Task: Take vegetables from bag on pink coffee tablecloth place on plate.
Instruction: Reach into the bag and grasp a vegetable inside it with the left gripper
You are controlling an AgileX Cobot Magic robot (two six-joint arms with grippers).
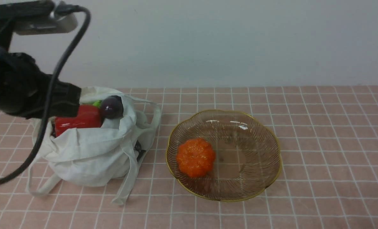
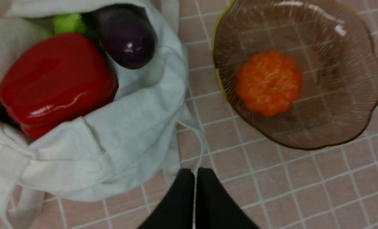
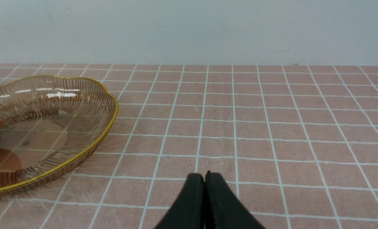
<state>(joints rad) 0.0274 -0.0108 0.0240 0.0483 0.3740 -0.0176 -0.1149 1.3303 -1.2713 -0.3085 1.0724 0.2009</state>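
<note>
Nearest, over the dusty pink white-gridded tablecloth [image 1: 319, 190] on the worktop, both arms' black fingers are pressed together and empty: right fingers [image 3: 192, 203] right of the ribbed brownish glass plate [image 1: 259, 133], left fingers [image 2: 179, 203] above the off-white cloth bag [image 1: 93, 156]. Farther back, in its mouth, lie a glossy red pepper [image 1: 77, 119] and a dark purple eggplant [image 1: 111, 107], rounded end poking rightward, length running into the bag.

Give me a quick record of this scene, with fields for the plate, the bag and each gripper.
plate: right of the bag, holds one orange vegetable
bag: open; red pepper, purple eggplant and green piece show at its mouth
left gripper: shut, empty, raised near the bag
right gripper: shut, empty, low over the pink tablecloth
</note>
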